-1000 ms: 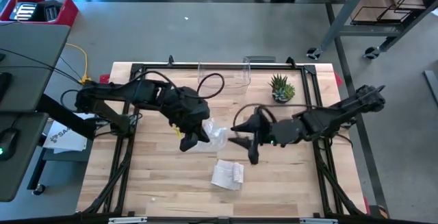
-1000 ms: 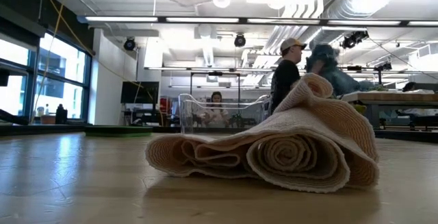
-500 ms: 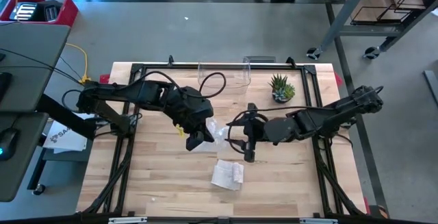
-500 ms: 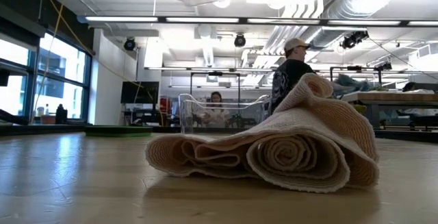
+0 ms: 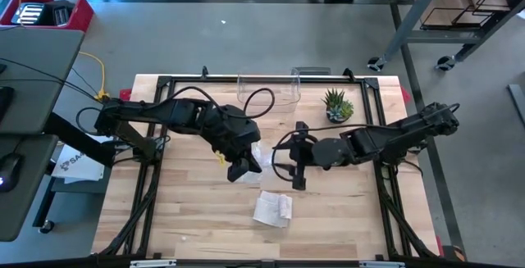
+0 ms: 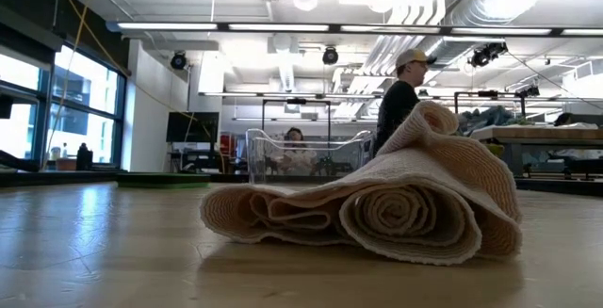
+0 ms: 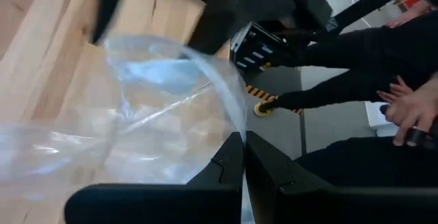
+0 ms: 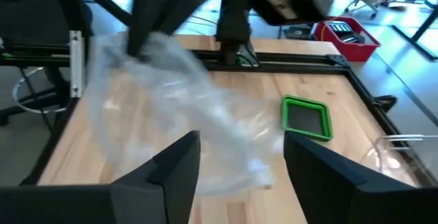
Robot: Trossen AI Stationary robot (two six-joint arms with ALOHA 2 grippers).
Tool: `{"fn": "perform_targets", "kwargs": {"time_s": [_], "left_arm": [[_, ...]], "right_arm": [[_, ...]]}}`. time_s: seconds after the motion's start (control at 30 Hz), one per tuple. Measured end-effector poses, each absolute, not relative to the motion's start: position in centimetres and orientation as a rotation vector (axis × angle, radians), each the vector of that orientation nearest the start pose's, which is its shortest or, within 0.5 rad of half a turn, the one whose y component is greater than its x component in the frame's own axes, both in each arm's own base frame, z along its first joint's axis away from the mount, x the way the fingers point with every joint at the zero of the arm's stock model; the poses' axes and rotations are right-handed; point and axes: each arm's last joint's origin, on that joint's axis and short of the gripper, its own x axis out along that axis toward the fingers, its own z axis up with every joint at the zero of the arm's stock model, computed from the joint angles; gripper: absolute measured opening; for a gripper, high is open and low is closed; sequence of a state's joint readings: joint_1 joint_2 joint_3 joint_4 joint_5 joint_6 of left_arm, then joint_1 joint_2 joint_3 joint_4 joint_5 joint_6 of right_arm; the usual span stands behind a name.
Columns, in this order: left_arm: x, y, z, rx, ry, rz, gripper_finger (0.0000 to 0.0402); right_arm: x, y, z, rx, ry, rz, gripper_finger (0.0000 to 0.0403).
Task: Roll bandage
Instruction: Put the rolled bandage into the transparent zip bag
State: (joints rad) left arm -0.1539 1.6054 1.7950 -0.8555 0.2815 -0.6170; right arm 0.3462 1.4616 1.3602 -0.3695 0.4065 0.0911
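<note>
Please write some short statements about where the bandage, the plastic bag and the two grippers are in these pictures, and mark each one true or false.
1. The left gripper has its jaws shut on the clear plastic bag. True.
2. The loosely rolled beige woven bandage is held by the right gripper. False: it lies free on the light wooden table, nearer the front edge than both grippers.
3. The right gripper has its jaws open, facing the clear plastic bag. True.
4. The small green potted plant stands near the front edge. False: it stands near the back edge, right of the clear plastic box.
</note>
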Motion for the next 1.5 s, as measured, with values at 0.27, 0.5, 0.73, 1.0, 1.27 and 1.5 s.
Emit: {"fn": "perform_targets", "kwargs": {"time_s": [0.27, 0.5, 0.73, 1.0, 1.27, 1.5], "left_arm": [[32.8, -6.0, 41.4, -0.646, 0.789, -0.226, 0.0000], [32.8, -6.1, 41.3, -0.648, 0.798, -0.220, 0.0000], [31.6, -5.5, 41.1, -0.667, 0.817, 0.017, 0.0026], [30.8, -5.4, 40.4, -0.633, 0.932, 0.032, 0.0127], [30.2, -7.6, 39.2, -0.359, 0.995, 0.089, 0.0197], [30.3, -10.1, 38.8, -0.192, 0.952, 0.077, 0.0213]], "right_arm": [[31.0, 9.6, 35.7, -0.093, 0.450, -0.097, 0.0125], [31.3, 9.4, 35.4, -0.052, 0.456, -0.112, 0.0010], [30.2, 9.5, 35.4, 0.026, 0.501, -0.165, 0.0002], [30.0, 9.6, 34.9, 0.267, 0.575, -0.116, 0.0001], [30.4, 8.6, 32.5, 0.574, 0.794, -0.171, 0.0000], [32.2, 8.2, 31.2, 0.660, 0.864, -0.051, 0.0000]]}}
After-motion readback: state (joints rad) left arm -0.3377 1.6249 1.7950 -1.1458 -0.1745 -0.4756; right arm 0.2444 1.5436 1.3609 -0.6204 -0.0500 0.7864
